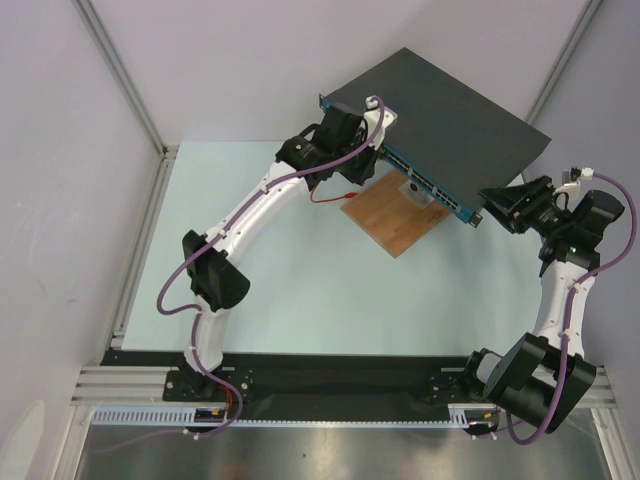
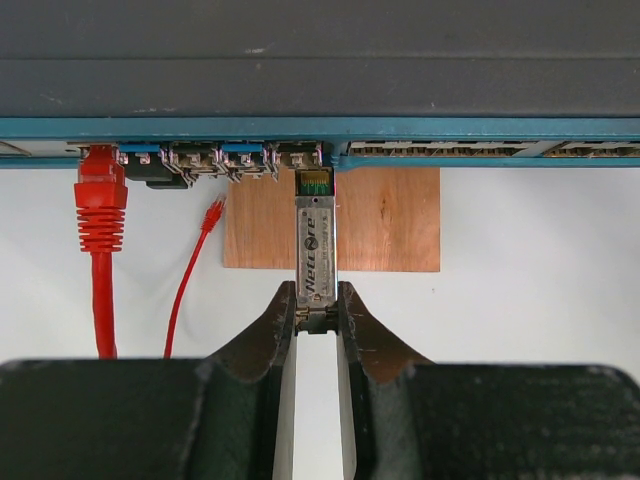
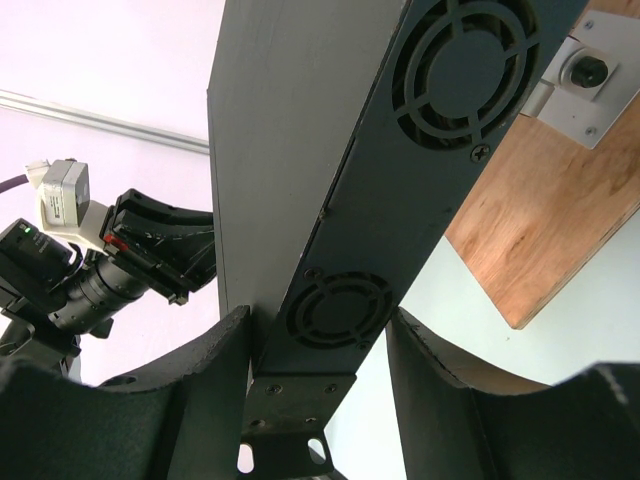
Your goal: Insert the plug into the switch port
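Left wrist view: one silver metal plug [image 2: 316, 250] clamped in the left gripper [image 2: 317, 300], green tip at a port mouth.
One flat dark grey-black switch [image 2: 320, 60], blue-edged, lies over one brown wooden board [image 2: 390, 215]; the right gripper [image 3: 318, 320] clamps its end; one red cable [image 2: 100, 220] is plugged in.

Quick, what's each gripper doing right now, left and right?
Left gripper: closed on the plug.
Right gripper: closed across the end of the switch.
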Robot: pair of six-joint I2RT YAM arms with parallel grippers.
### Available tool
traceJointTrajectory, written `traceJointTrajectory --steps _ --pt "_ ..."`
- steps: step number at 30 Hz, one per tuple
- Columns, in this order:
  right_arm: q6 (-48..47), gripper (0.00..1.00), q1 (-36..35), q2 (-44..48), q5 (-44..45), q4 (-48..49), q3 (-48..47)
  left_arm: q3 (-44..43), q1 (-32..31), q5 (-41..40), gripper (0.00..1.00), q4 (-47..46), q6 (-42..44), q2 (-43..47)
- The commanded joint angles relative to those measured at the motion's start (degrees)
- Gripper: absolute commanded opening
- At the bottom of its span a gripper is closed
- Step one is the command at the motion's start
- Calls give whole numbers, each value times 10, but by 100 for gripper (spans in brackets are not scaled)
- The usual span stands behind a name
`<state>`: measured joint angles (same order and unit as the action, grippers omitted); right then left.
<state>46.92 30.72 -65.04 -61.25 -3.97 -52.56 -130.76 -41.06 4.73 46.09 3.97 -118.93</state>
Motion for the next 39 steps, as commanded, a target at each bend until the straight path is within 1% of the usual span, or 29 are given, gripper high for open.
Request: traceJointTrajectory --steps 1,22,39 --pt "-26 0 -22 3 13 55 -11 -32 6 -1 0 -41 -10 18" --pt "-27 0 -22 4 15 55 -11 -27 12 5 1 -44 -9 35" --pt "-28 0 -22 3 14 54 -11 -29 12 0 0 -50 -10 -7"
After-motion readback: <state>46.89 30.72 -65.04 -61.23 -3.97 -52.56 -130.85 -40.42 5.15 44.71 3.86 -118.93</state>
